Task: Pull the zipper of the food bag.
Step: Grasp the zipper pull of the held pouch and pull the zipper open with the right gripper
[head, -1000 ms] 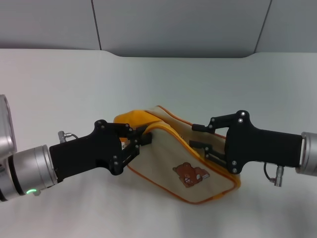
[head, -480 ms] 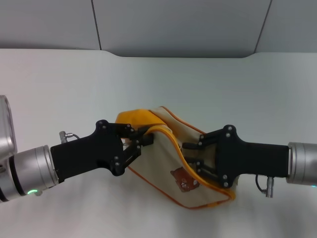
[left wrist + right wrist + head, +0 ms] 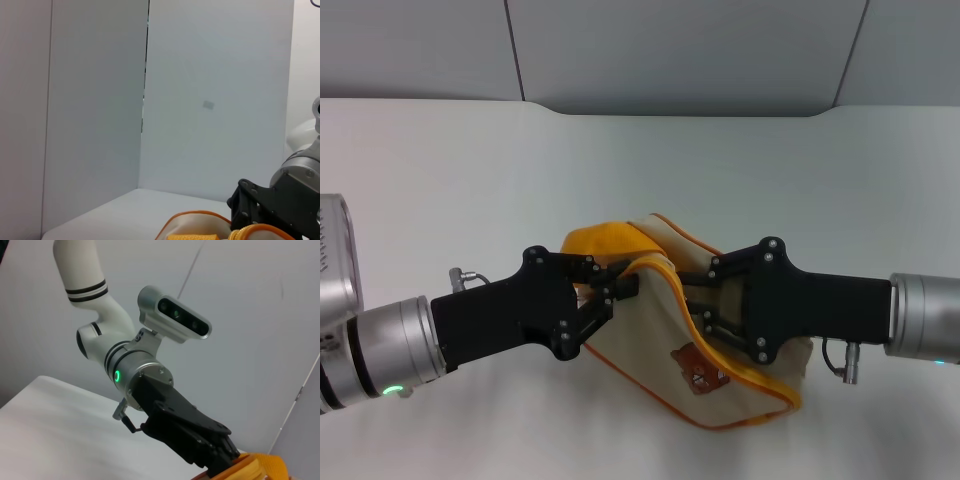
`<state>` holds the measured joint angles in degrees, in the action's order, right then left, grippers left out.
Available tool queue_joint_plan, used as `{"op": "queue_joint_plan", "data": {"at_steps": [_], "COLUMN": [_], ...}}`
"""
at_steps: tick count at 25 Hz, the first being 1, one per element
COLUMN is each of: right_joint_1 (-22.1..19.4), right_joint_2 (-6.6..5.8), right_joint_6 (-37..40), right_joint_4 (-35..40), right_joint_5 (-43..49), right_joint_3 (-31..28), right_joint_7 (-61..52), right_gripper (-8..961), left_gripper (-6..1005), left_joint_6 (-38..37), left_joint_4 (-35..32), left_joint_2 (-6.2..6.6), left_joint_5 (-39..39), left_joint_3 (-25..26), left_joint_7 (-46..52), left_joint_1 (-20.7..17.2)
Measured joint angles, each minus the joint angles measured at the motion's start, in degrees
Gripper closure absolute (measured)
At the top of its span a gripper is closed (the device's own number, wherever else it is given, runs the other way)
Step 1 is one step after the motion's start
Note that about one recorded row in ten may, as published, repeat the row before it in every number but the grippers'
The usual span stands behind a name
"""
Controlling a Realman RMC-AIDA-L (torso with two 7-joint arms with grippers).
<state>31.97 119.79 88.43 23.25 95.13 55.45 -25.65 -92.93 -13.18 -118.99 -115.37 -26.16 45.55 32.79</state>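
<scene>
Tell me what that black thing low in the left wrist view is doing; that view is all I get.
Observer: It is the right gripper, at the zipper edge of a small beige canvas food bag with yellow-orange trim.
Operator: And the other arm?
Observer: The left gripper has its fingers shut on the bag's end, by the yellow-orange loop strap.
Operator: Anything on the bag?
Observer: A brown bear patch on its front panel.

Even, soft, bright light throughout, with faint shadows, no glare and slight softness.
</scene>
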Motion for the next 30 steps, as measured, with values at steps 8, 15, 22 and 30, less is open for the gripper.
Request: {"op": "queue_joint_plan", "data": {"at_steps": [8,15,22,30], "right_joint_1": [0.75,0.73,-0.35,-7.06], "right_joint_2": [0.0,-0.08,-0.48,-0.8], "right_joint_6": [-0.88,-1.19,-1.17,-1.1], "right_joint_4": [-0.91,-0.71,-0.41,6.47], "right_joint_5": [0.19,0.31,0.53,4.86], "right_joint_3": [1.21,2.73,2.77,2.06], "right_joint_7": [-0.03,-0.09,-0.62,-6.05], "right_gripper": [767,857,955,954], "left_gripper": [905,904,904,904], "left_joint_6": [-0.11,-0.15,0.44,2.27], "left_joint_4": [0.18,0.18,0.02,-0.04], "left_joint_2": [0.03,0.07,0.19,0.39], "left_joint_5": [0.25,0.23,1.09,1.22], "left_joint_3": [-0.05,0.19,1.65,8.1], "left_joint_7": [-0.1,-0.11,0.2,0.99], "left_joint_1": [0.0,-0.02,-0.68,-2.77]}}
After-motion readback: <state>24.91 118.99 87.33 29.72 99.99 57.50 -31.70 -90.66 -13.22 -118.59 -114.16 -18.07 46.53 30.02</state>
